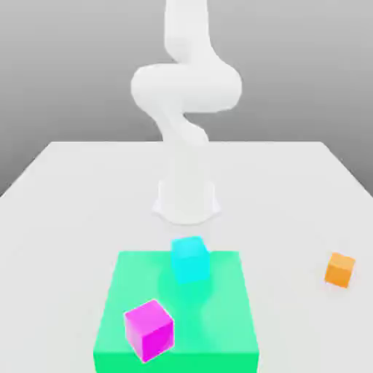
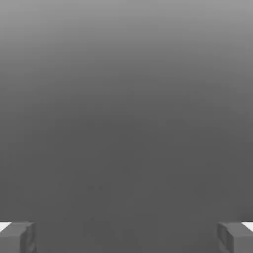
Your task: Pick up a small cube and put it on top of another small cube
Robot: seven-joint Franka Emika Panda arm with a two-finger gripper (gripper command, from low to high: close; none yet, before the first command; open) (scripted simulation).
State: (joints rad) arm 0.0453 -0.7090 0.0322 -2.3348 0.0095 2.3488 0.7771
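Worktop: pale, smooth, flat (image 1: 277, 218); grey gradient backdrop in upper frame.
Arm: white, jointed (image 1: 186, 87), upper centre, beyond the cubes.
Claw: spread wide, empty (image 2: 126, 238); its offset from the cubes cannot be told.
Block: broad, green (image 1: 211, 328), lower centre.
Cubes on block: cyan (image 1: 191, 260), slightly turned; magenta (image 1: 149, 330), corner-on, lower left.
Cube on worktop: small, orange (image 1: 339, 270), lower right, slightly turned.
Long axis: sides look equal.
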